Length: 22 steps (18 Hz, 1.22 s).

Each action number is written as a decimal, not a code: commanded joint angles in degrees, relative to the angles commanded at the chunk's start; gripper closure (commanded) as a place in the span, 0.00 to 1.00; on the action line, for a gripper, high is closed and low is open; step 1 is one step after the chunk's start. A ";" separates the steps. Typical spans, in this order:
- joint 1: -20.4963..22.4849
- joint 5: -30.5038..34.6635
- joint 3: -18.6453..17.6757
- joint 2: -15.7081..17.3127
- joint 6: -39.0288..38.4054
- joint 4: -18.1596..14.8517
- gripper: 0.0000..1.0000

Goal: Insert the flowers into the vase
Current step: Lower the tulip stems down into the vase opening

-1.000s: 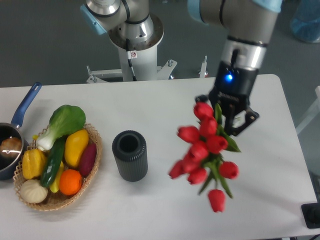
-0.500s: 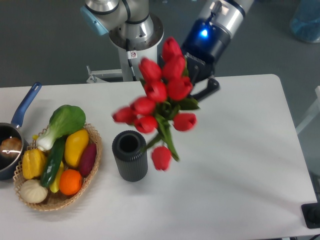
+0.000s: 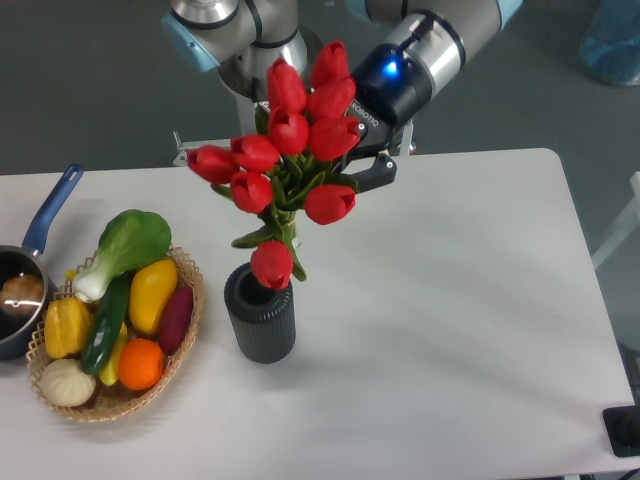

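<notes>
The flowers point(image 3: 285, 150) are hanging over the vase point(image 3: 260, 312), partly covering its mouth. The wicker basket point(image 3: 185, 330) is crowding its left side; bare bench point(image 3: 450, 320) is lying open rightward.

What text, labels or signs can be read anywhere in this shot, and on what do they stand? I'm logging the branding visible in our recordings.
"ROBOTIQ": white letters on the black body of the gripper, partly hidden by the flowers; small, so this reading is tentative.
Red and white round sticker on the robot base column: a sign, too small to read.
Nothing readable on the vase, the wicker basket or the saucepan.
</notes>
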 joint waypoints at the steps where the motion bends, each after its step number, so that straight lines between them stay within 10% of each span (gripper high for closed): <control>1: -0.26 -0.35 -1.31 -0.18 2.28 0.00 0.99; 22: -1.85 -3.17 -6.33 -4.22 11.70 0.00 0.99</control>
